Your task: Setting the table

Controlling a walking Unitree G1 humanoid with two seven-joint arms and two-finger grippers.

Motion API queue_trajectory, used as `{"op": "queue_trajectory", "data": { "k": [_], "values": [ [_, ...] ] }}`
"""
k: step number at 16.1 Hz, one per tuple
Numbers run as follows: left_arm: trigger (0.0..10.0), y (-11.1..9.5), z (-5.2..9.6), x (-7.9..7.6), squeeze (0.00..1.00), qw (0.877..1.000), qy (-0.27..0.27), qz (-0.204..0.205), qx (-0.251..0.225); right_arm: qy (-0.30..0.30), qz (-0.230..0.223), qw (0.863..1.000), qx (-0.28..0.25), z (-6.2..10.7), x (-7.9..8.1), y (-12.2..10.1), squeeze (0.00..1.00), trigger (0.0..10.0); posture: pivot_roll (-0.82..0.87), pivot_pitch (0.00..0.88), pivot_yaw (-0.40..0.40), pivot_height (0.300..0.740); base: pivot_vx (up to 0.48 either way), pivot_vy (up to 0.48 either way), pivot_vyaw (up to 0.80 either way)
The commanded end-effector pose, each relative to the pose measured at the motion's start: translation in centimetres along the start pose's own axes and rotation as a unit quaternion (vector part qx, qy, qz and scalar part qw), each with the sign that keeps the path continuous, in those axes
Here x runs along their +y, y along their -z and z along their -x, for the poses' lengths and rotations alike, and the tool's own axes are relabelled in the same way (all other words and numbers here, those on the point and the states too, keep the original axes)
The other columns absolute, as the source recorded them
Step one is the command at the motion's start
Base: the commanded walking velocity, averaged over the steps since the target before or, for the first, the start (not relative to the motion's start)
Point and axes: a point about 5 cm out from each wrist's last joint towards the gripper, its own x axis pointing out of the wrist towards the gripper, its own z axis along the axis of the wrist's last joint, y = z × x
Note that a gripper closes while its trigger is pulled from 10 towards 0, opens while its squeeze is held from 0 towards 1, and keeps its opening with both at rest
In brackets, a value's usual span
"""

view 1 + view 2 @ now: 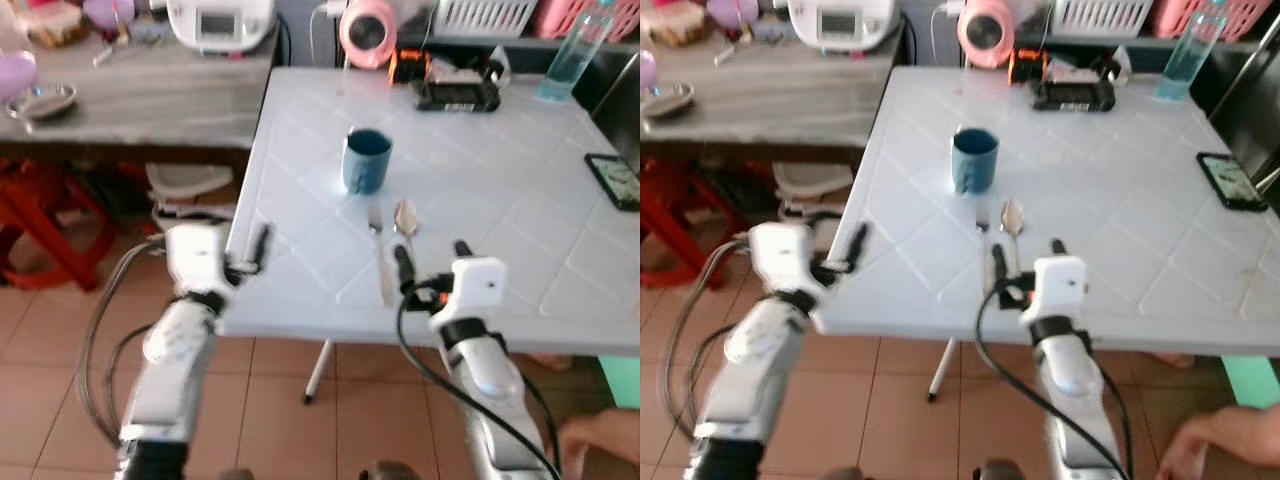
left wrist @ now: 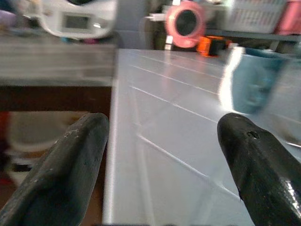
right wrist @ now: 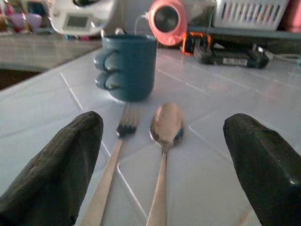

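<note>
Between the right gripper (image 3: 162,165) fingers: fork (image 3: 110,165) and spoon (image 3: 164,136), polished reflective metal. Ahead: mug (image 3: 129,66), smooth glossy blue glaze. Beneath: table (image 1: 480,180), glossy pale plastic, moulded grid. Fingers (image 3: 56,174): matt black, slightly rough.

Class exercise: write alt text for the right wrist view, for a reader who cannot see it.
The right gripper's two black fingers are spread wide over a white tiled table, framing a silver metal fork and silver metal spoon lying side by side. A dark blue ceramic mug stands upright just beyond them.
</note>
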Motion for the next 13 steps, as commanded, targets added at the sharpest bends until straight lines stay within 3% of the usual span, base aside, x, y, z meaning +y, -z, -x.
{"op": "queue_trajectory", "data": {
  "k": [1, 4, 6, 9, 13],
  "values": [
    [10.0, -0.6, 0.1, 0.1, 0.0, 1.0, -0.01, -0.006, -0.015, 0.005, 0.005, 1.0, -0.003, 0.1, -0.4, -0.1, 0.0, 10.0, -0.02, 0.0, 0.017, 0.719, 0.0, 0.0, 0.48],
    [10.0, -0.8, 1.1, 0.9, 0.0, 1.0, -0.017, -0.014, -0.013, 0.001, 0.003, 1.0, -0.004, -0.4, -0.2, -0.1, 0.0, 10.0, 0.02, 0.0, 0.009, 0.719, 0.0, 0.0, 0.72],
    [10.0, -0.9, 1.6, 1.2, 0.0, 1.0, -0.018, -0.023, -0.009, 0.002, 0.005, 1.0, -0.004, -0.6, -0.2, 0.0, 0.0, 10.0, 0.04, 0.0, 0.01, 0.719, 0.0, 0.0, 0.0],
    [10.0, -1.2, 2.1, 1.9, 0.0, 0.999, -0.032, -0.034, -0.009, 0.056, -0.014, 0.998, -0.01, -1.5, -1.1, -0.5, 0.0, 10.0, 0.05, 0.007, 0.016, 0.719, 0.0, 0.0, 0.0],
    [10.0, -1.1, 2.0, 1.4, 0.0, 0.999, -0.025, -0.025, -0.005, 0.11, -0.034, 0.993, 0.01, -1.2, -2.3, 0.0, 0.0, 10.0, 0.03, 0.025, 0.03, 0.719, 0.0, 0.0, 0.0]
  ]
}}
